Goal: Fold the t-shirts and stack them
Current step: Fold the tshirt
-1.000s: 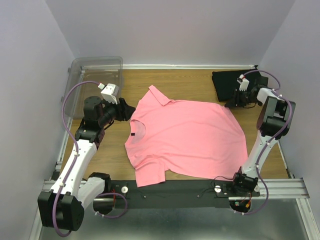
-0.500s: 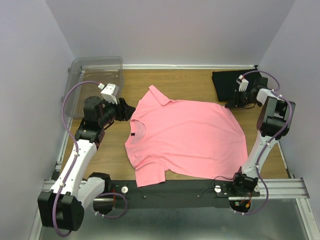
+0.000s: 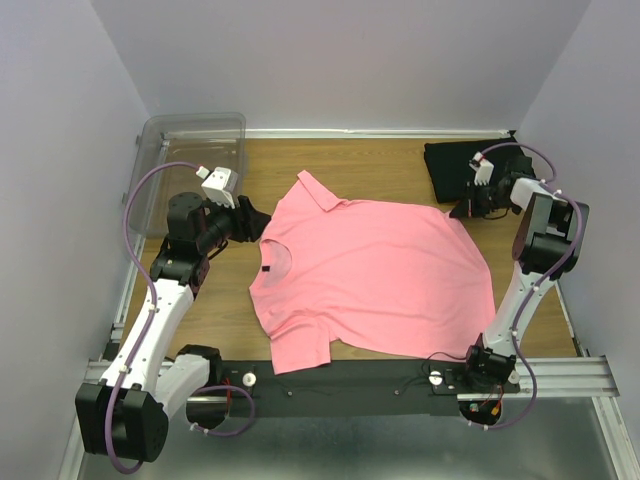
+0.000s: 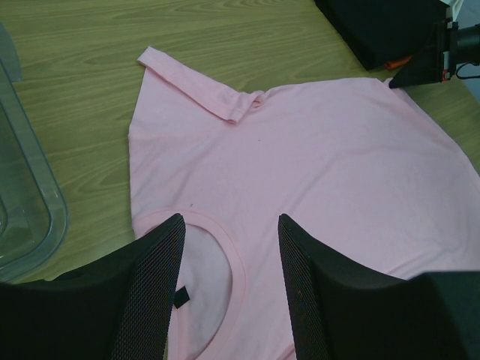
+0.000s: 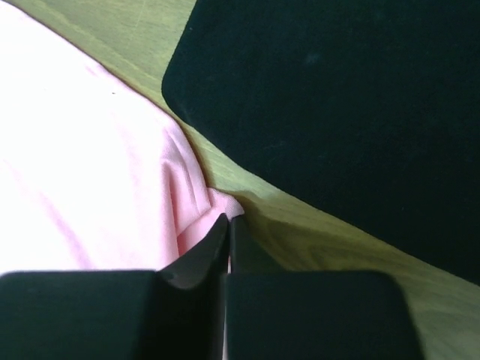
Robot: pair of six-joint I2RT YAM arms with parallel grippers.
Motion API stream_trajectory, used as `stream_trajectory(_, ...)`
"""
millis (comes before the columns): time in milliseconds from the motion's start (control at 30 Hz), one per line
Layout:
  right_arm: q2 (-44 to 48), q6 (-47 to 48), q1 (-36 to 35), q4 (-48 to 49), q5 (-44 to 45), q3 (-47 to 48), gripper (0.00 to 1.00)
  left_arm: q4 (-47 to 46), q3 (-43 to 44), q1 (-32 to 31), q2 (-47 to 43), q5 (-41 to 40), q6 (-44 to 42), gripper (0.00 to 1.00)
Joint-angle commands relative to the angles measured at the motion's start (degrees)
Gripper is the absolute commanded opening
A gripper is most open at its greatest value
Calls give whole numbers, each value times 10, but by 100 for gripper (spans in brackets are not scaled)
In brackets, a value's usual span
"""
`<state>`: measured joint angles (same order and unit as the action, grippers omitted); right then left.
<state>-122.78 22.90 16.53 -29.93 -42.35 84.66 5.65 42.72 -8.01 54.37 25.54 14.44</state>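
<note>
Left arm is reaching in from the left. The left hand (image 3: 252, 222) is hovering well above the collar of the pink shirt (image 3: 370, 270), partly open and gripping nothing. In its wrist view the two fingers (image 4: 150, 285) are sitting either side of the neckline.

Right arm is standing upright at the right edge and bending over toward the far right. The right hand (image 3: 465, 207) is down at counter (image 3: 380, 160) level on the pink shirt's far-right corner. Its fingers are closing together, and the cloth edge is bunching at their tips, so it's pinching the pink shirt there.

Count:
- 2 shirts. The pink shirt is lying spread flat mid-counter. The black shirt (image 3: 448, 165) is lying folded in the far-right corner, just beside the right hand.
- 1 clear bin (image 3: 190, 135), sitting far left.
- 2 arms.
</note>
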Motion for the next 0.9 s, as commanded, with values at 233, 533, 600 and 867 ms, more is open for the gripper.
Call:
stream_trajectory(233, 28, 6, -7, -39, 64, -15, 1, -34, 2, -3, 58, 21, 1, 63)
stream_trajectory(533, 53, 7, -7, -36, 27, -22, 0, 86, 248, -128, 348, -187, -22, 60)
stream_trajectory(600, 54, 7, -7, -36, 21, -22, 1, 116, 324, -128, 425, -239, -24, 57)
stream_trajectory(867, 60, 7, -7, -36, 3, -23, 1, 169, 534, -121, 630, -267, 38, 56)
